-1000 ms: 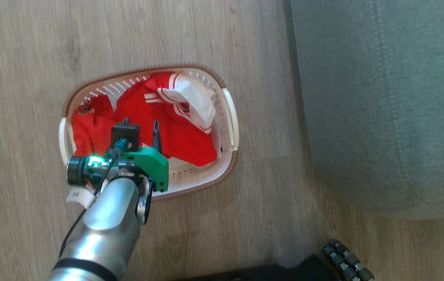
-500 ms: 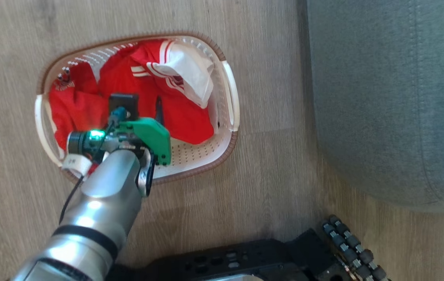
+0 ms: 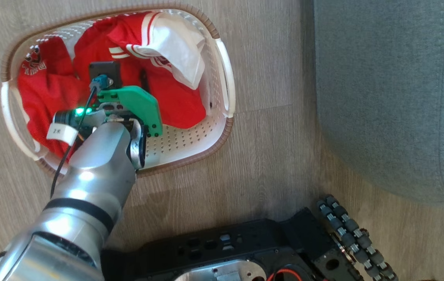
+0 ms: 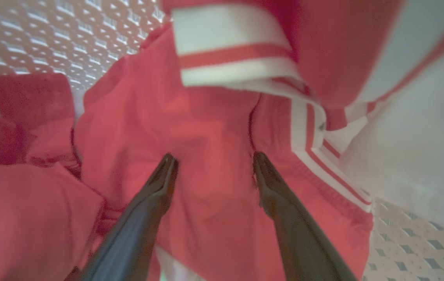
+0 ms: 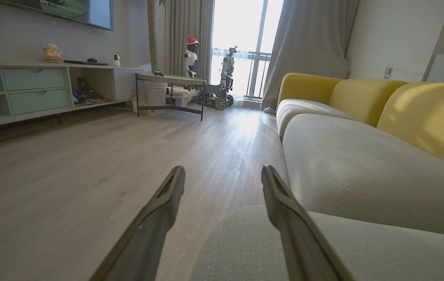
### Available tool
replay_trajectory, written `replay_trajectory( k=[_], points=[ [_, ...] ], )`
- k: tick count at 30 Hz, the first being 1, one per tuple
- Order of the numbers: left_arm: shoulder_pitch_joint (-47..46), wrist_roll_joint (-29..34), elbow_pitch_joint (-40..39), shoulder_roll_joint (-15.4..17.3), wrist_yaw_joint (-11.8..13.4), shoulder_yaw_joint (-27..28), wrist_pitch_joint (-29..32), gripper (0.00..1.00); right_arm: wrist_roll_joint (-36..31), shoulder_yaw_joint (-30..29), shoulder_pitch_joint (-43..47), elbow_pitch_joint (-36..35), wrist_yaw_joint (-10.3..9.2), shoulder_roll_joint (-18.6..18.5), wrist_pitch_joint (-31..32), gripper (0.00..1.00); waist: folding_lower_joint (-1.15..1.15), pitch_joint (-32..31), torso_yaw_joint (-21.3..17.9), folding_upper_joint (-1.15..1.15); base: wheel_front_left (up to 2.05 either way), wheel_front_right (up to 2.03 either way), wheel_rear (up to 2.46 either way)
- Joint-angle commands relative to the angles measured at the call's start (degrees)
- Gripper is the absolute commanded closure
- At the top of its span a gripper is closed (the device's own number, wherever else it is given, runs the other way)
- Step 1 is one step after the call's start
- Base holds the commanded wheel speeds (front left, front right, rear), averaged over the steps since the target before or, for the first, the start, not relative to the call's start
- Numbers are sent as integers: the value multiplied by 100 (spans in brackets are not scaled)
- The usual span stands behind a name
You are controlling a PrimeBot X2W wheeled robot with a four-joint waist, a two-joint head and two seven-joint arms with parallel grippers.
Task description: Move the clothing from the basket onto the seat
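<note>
Left jaws: spread wide, nothing pinched. Their fingers [image 4: 155, 203] point down into the clothing [image 4: 206, 128]. The tips are at a fold of red cloth that lies between them, and I cannot tell whether they press in. A white-and-red striped band sits just beyond the tips, with a white panel off to one side.

The clothing lies heaped in the basket [image 3: 185, 142]. Bare perforated bottom shows on the side nearest me. My left forearm [image 3: 93, 164] crosses the near rim and hides part of the heap.

Right jaws: also spread wide, empty. Their fingers [image 5: 284, 218] hang over grey upholstery and point down the room.

Around: the basket stands on the wooden floor [image 3: 269, 156]. The seat [image 3: 382, 97] is to its right, apart, with a strip of bare floor between them. My black base [image 3: 226, 249] and its roller wheel [image 3: 347, 234] sit near the basket's near side and the seat's edge.

Ahead of the right jaws there is open floor. Yellow backrests [image 5: 421, 113] are on the right and a low table [image 5: 171, 82] is well away.
</note>
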Motion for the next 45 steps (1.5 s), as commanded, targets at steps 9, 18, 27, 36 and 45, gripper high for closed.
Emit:
replay_trajectory(
  k=[9,18,27,36,45],
  points=[
    [-170,-381,137,88,-42,-219,272,8,114,-154,32,-304,-1,-115,-27,0,0,276,-96,0,0,0,0],
    [-241,-698,191,88,-106,-469,448,100,92,-189,32,-268,-1,-128,-27,0,0,314,-123,0,0,0,0],
    [-180,-985,184,88,-119,-668,340,100,52,-97,34,-182,-1,-107,-27,0,0,64,-81,0,0,0,0],
    [138,-1165,-152,88,-177,-1039,-48,100,68,242,313,194,-1,-200,-27,0,0,-801,217,0,0,0,0],
    [629,-1207,-454,88,-278,-1213,-226,100,24,712,592,655,-1,-204,-27,0,0,-1923,551,0,0,0,0]
  ],
)
